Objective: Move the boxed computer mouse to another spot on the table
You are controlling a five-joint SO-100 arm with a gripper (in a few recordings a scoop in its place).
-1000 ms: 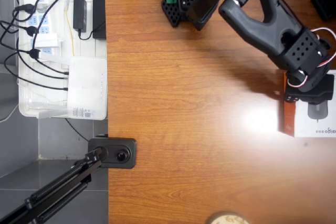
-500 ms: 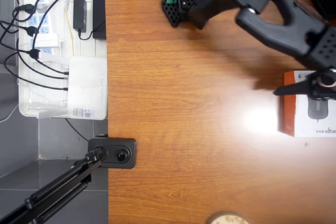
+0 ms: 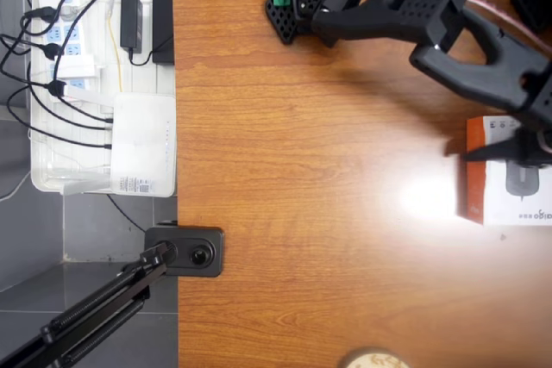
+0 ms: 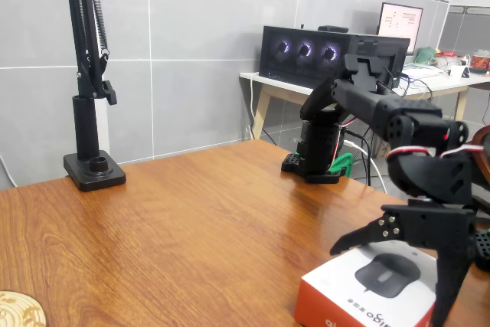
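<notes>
One box (image 4: pixel 367 289) on tabletop (image 4: pixel 176 220), right edge of overhead view, red side facing left | end effector (image 4: pixel 402 273) spread wide, poised above it, one finger (image 3: pixel 483 150) over the red edge | risk: wide flat carton may exceed the span; fingers could land on top, skid or tip it | risk: box near edge (image 3: pixel 539 299), a nudge could push it off.

Large pale grey wall tiles (image 4: pixel 199 28) back the scene; a white desk on light wooden legs (image 4: pixel 264 101) stands against them, carrying a black computer case with glowing fans (image 4: pixel 306 53) and a lit monitor (image 4: pixel 400 22)
</notes>
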